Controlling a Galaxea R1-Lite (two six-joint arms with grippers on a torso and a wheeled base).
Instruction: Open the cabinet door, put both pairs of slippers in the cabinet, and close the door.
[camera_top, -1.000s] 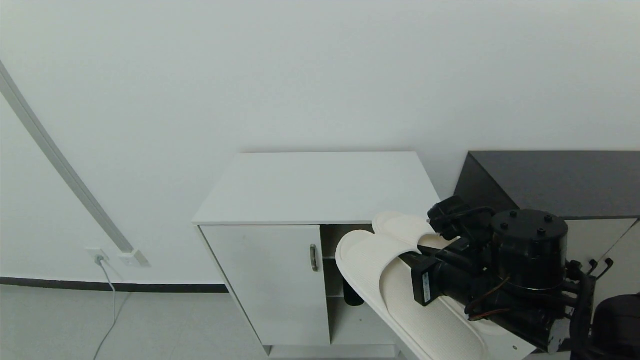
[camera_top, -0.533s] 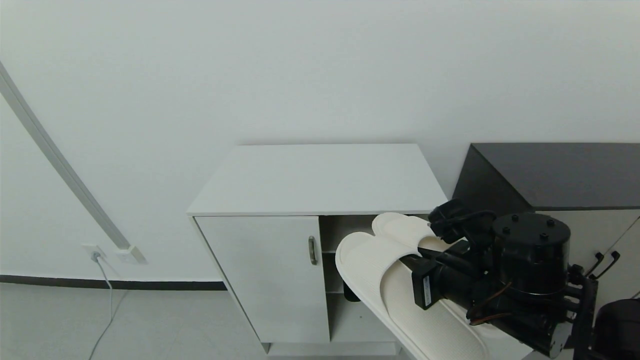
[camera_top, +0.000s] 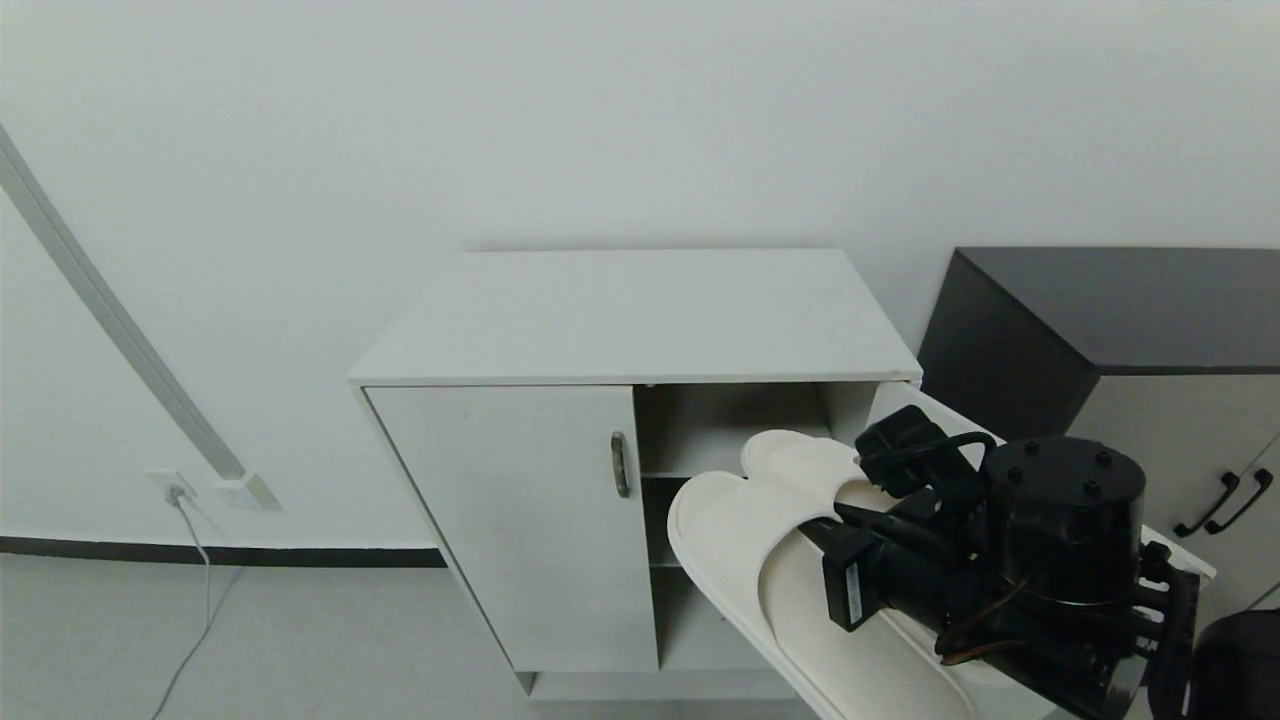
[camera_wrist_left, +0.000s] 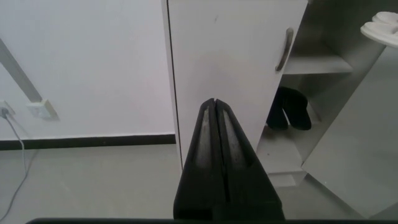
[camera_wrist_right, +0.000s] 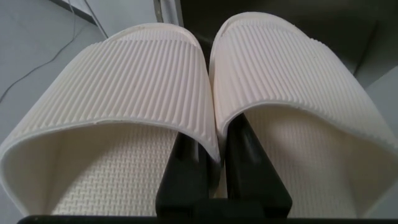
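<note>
While our right arm stood extended before the open side of the cabinet (camera_top: 640, 320), the right tool (camera_wrist_right: 210, 143) pinched the cream slippers (camera_top: 740, 540) by their inner edges; the left tool (camera_wrist_left: 215, 118), closed and empty, faced the shut door (camera_wrist_left: 230, 56).

- A pair of slippers (camera_wrist_right: 202, 93), cream in colour, lies side by side with the toes pointing away from the camera; the inner edges touch along their length
- Each upper is ribbed in fine lengthwise ridges; each insole (camera_wrist_right: 112, 168) carries a small raised pattern
- The black end effector (camera_wrist_right: 211, 149) sits between them, one finger (camera_wrist_right: 186, 168) inside each slipper; the fingers pinch the two adjoining inner walls together
- The slippers are held off the ground, with the heels towards the camera
- Beyond the toes lies pale grey floor (camera_wrist_right: 31, 43), crossed by a thin cable (camera_wrist_right: 79, 17); a dark opening (camera_wrist_right: 249, 7) shows past the toe tips; what it belongs to cannot be told
</note>
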